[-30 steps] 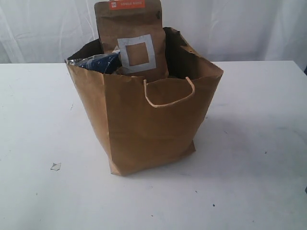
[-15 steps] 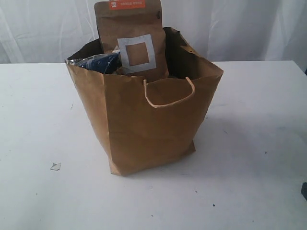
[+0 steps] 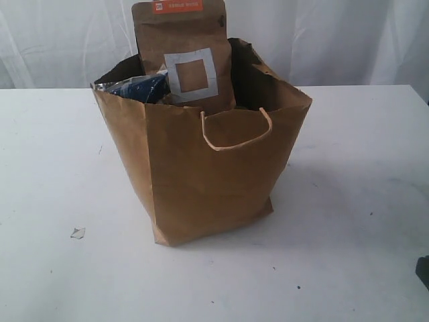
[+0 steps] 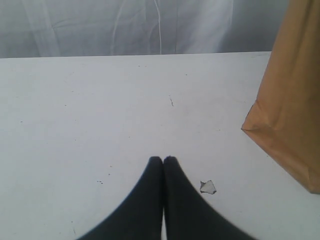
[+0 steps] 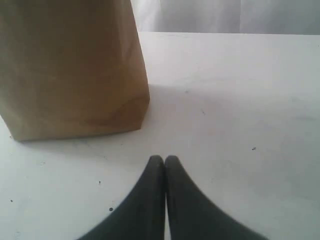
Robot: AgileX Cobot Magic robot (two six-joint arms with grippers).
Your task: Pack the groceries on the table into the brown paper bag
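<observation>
Left pincer [image 4: 163,159] and right pincer [image 5: 164,158] are hovering fully closed, empty; I'm seeing the brown paper bag [image 3: 201,174] standing on the bench [image 3: 53,168].

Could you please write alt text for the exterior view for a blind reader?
A brown paper bag stands upright on a white table, with a brown pouch with an orange top sticking out of it and a dark packet at its rim. A small white scrap lies on the table nearby.
</observation>
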